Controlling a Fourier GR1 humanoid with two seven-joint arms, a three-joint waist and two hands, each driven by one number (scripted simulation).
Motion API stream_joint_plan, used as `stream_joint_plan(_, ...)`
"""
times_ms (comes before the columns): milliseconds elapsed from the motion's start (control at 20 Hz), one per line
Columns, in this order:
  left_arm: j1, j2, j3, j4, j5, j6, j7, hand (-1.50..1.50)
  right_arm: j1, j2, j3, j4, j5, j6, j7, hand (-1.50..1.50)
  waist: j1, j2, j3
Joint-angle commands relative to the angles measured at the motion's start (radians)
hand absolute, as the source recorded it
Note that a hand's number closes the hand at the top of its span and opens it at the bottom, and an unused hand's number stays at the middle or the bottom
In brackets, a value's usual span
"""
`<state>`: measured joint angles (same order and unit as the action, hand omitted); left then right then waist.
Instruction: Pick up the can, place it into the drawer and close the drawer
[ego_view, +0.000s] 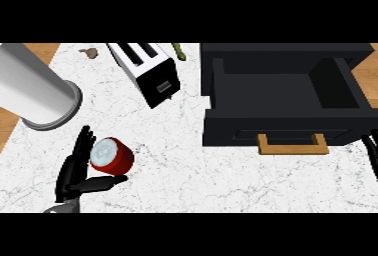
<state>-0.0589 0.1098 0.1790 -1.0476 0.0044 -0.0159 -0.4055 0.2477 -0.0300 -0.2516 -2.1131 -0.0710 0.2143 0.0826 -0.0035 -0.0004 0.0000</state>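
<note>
The red can (114, 156) with a silver top sits on the white marble counter at the lower left. My left hand (72, 172) is against its left side, with straight fingers running up along the can and the thumb (103, 183) stretched out just below it. The hand stands open and does not wrap the can. The black drawer (284, 95) stands pulled open at the upper right, its inside bare, with a wooden handle (292, 145) on its front. Only a thin dark sliver of my right hand (370, 155) shows at the right edge.
A large white cylinder (33, 90) lies at the upper left, above my left hand. A black and white toaster (148, 72) stands between the cylinder and the drawer. A small brown object (90, 52) and a green stalk (178, 51) lie at the counter's far edge.
</note>
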Motion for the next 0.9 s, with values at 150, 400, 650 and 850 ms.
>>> stream_joint_plan(150, -0.084, 0.022, 0.016, 0.130, 0.021, -0.024, -0.051, -1.50, -0.007, -0.011, -0.022, -0.060, -0.040, 0.015, 0.051, -1.50, -0.001, 0.000, 0.000)
stream_joint_plan(400, -0.080, -0.036, -0.034, 0.085, -0.002, 0.043, -0.032, -1.50, 0.031, -0.001, -0.029, -0.025, -0.034, 0.027, -0.005, -1.50, 0.000, 0.000, 0.000)
stream_joint_plan(650, -0.184, -0.038, -0.046, 0.155, -0.014, 0.045, -0.022, -1.50, 0.038, 0.029, 0.049, -0.090, 0.023, -0.028, 0.047, -1.50, -0.002, 0.000, 0.000)
stream_joint_plan(850, -0.194, -0.043, -0.044, 0.158, 0.005, 0.037, -0.034, 1.50, 0.033, 0.002, -0.019, -0.046, -0.049, 0.017, 0.018, -1.50, -0.002, 0.000, 0.000)
